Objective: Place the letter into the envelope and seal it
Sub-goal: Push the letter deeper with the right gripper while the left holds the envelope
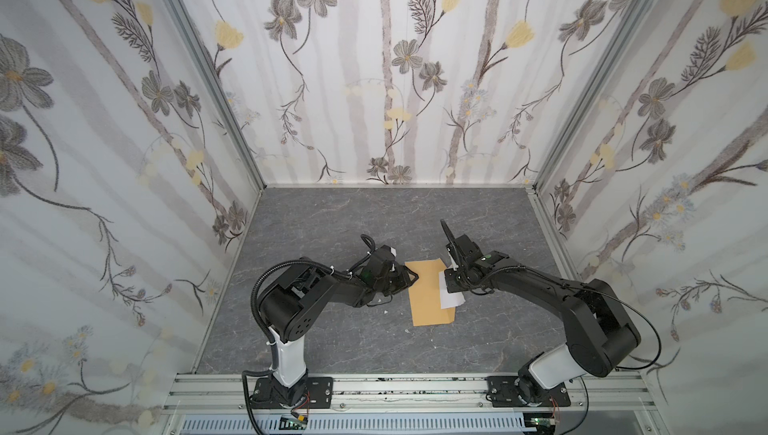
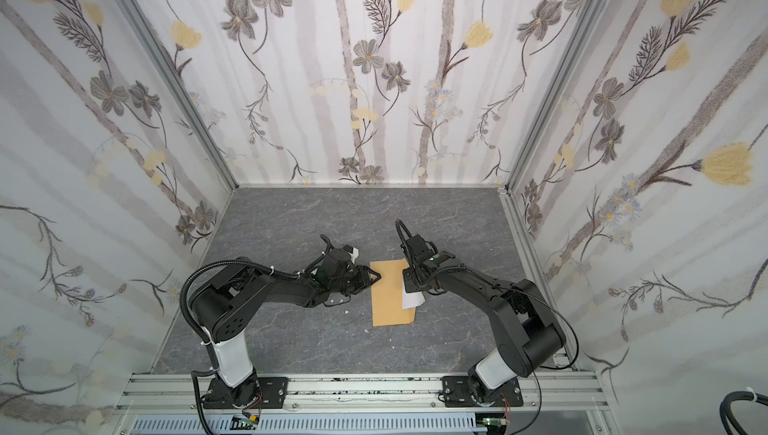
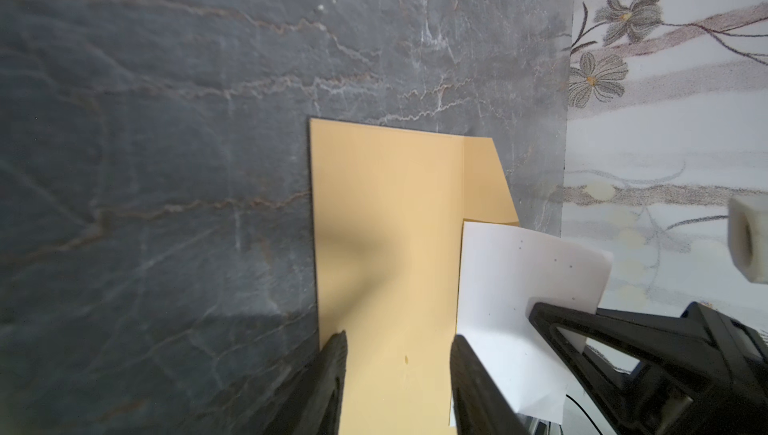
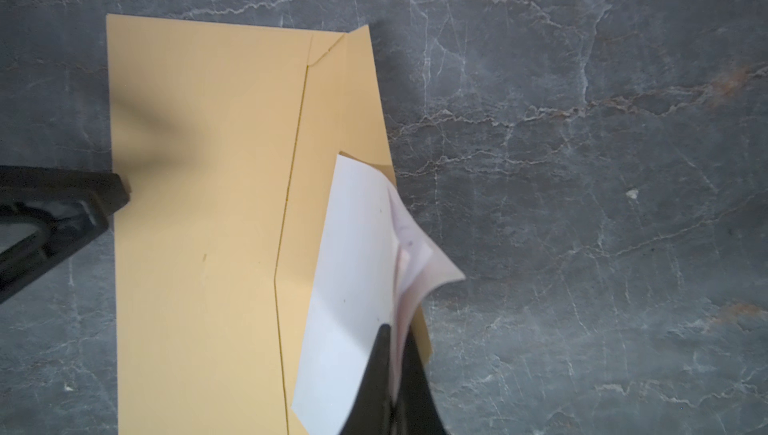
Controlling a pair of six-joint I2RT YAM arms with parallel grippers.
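The kraft-brown envelope [image 1: 428,293] [image 2: 390,296] lies flat on the grey marble table, its flap side turned toward the right arm. The letter [image 1: 452,299] [image 2: 411,300], white side up and curled, rests partly on the envelope's flap [image 4: 361,92]. My right gripper [image 4: 395,329] [image 1: 446,283] is shut on the letter's edge [image 4: 353,266]. My left gripper [image 3: 399,343] [image 1: 409,277] is open at the envelope's opposite long edge, its fingers [image 3: 338,345] spread above the envelope's face [image 3: 386,225] with nothing between them. In the left wrist view the letter [image 3: 519,287] sits under the right gripper's tip.
Floral-papered walls [image 1: 374,80] close in the table on three sides. An aluminium rail [image 1: 415,387] at the front carries both arm bases. A small white block [image 3: 748,246] shows at the edge of the left wrist view. Small white specks [image 1: 386,311] dot the table.
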